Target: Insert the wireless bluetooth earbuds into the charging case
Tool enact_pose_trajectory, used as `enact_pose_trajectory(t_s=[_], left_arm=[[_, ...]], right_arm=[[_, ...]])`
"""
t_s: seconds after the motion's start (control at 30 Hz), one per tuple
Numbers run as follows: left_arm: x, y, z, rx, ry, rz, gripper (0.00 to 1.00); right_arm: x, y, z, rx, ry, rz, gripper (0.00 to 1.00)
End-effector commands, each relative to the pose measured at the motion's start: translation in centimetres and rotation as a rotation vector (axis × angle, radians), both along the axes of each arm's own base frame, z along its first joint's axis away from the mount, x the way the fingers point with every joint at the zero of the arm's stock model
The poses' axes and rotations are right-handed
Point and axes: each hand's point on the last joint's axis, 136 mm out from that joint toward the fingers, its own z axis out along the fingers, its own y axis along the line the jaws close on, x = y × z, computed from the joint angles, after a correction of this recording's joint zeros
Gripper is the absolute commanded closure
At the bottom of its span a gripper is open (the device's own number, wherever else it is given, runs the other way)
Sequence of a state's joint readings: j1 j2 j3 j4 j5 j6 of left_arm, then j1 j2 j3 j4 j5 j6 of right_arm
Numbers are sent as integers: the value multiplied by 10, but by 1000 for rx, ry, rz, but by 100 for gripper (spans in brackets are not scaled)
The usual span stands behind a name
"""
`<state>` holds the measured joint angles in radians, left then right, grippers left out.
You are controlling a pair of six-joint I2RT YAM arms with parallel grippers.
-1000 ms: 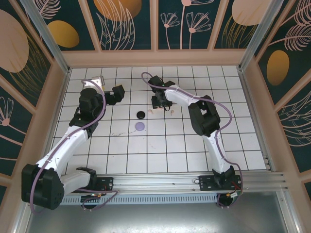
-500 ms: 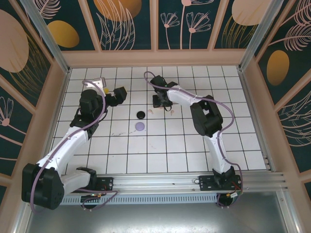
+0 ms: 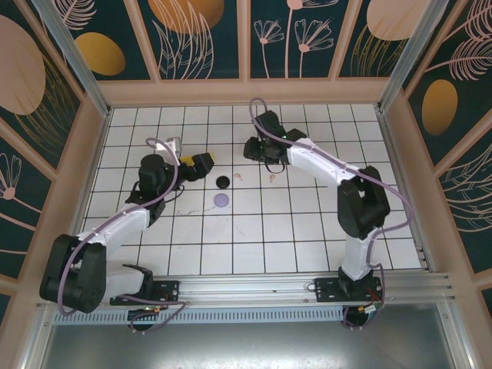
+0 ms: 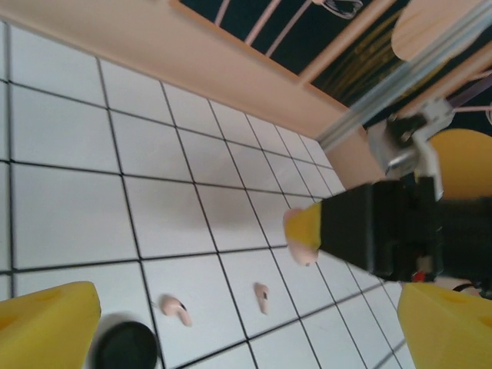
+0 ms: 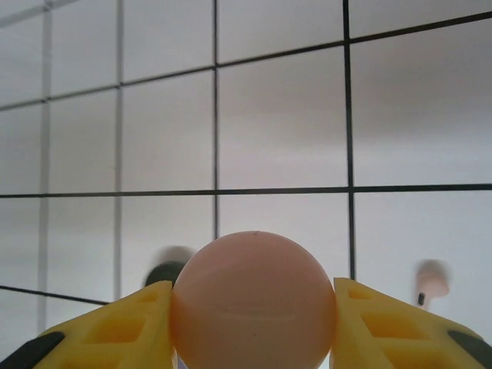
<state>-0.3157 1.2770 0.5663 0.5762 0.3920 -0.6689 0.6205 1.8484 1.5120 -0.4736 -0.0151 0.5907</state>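
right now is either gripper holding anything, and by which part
The right gripper pinches a pale pink rounded plastic case by its two opposite sides. The left gripper is open, holding nothing.

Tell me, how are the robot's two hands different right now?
The left hand is wide open, while the right hand is squeezed shut on a pink round case. The left hand holds nothing; the right hand holds that case between its tips. Both hands have yellow fingers.
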Motion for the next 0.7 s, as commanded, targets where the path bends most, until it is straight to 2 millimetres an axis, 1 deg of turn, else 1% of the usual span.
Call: enact_pose_trajectory(t_s=[0.0, 0.13, 0.2, 0.3, 0.33, 0.43, 0.67], left_arm=[[-11, -28, 21, -87, -87, -88, 3], [-20, -52, 18, -135, -115, -134, 8], [-24, -57, 18, -177, -134, -141, 14], [-29, -62, 18, -228, -160, -150, 28], [-30, -63, 18, -241, -170, -153, 30], [-32, -70, 18, -266, -184, -174, 31], [-33, -87, 17, -304, -210, -225, 33]], right_arm=[[-7, 2, 18, 158, 8, -91, 65], [-17, -1, 32, 298, 21, -179, 65], [-22, -2, 38, 365, 29, -225, 65], [-27, -6, 45, 431, 36, -285, 65], [-28, -6, 47, 445, 37, -300, 65], [-32, -2, 54, 482, 40, -325, 65], [-37, 21, 61, 505, 52, -307, 65]])
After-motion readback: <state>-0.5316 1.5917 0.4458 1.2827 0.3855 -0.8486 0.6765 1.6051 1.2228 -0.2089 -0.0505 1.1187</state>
